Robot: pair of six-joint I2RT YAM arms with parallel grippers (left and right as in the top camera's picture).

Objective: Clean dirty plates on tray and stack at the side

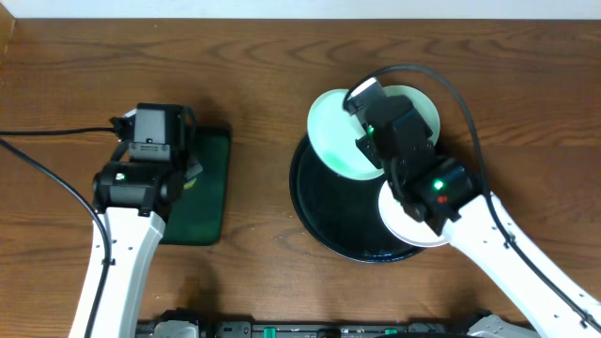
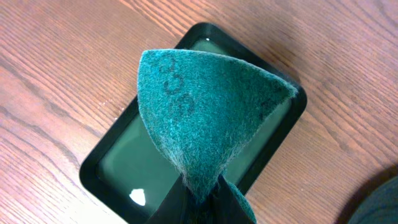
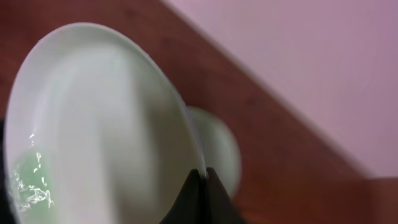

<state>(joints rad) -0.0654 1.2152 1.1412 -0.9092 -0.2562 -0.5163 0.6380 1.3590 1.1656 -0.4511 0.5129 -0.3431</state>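
The round black tray (image 1: 319, 211) lies right of centre. My right gripper (image 1: 368, 141) is shut on the rim of a pale-mint plate (image 1: 333, 127) and holds it tilted over the tray's far edge; in the right wrist view the plate (image 3: 93, 124) fills the left, with green smears at its lower left. A second plate (image 1: 418, 105) lies behind it on the tray's far edge. A third white plate (image 1: 399, 221) lies on the tray's right side under my right arm. My left gripper (image 2: 202, 193) is shut on a teal cloth above the rectangular dark-green tray (image 2: 118, 168).
The rectangular dark-green tray (image 1: 202, 188) lies at the left, under my left arm. Wooden table (image 1: 263, 66) all round. A black cable (image 1: 47, 174) runs along the left. A pale wall borders the table's far edge (image 3: 298, 62).
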